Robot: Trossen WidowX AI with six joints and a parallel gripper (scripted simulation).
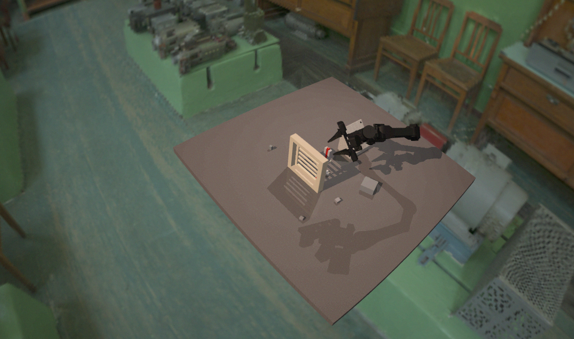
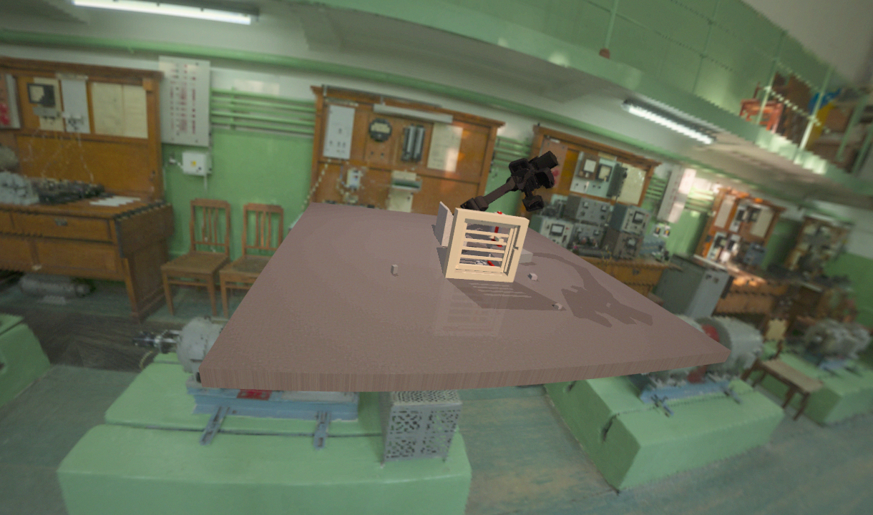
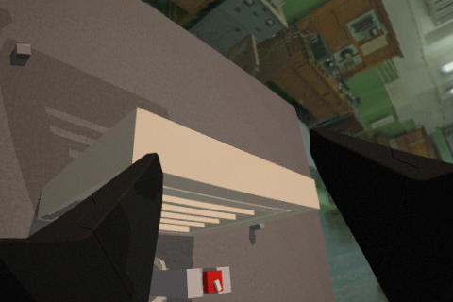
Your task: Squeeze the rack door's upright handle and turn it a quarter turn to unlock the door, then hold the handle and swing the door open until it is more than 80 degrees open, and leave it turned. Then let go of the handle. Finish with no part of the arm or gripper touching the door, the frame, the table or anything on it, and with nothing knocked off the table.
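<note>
The upright cream frame [image 1: 322, 177] [image 2: 454, 246] [image 3: 212, 162] stands on the table. Its slatted door [image 1: 307, 162] [image 2: 481, 241] sits within the frame and looks closed. The red and white handle [image 1: 327, 151] [image 3: 212, 281] stands out on the arm's side of the door; in the exterior view it is partly hidden behind the slats. My black gripper [image 1: 331, 147] [image 3: 234, 143] is open with nothing between its fingers. It is above and on the arm's side of the frame, near the handle. In the wrist view the left finger hides part of the frame and door. Exact finger clearance cannot be told.
A pale slanted board [image 1: 356, 126] [image 2: 444, 224] stands beside the arm, partly hidden by it in the top view. A grey block [image 1: 370, 185] [image 2: 524, 257] lies nearby. Small cubes [image 1: 338, 200] [image 2: 394, 270] [image 3: 23, 50] lie around the frame on the brown table [image 1: 255, 185] [image 2: 337, 320].
</note>
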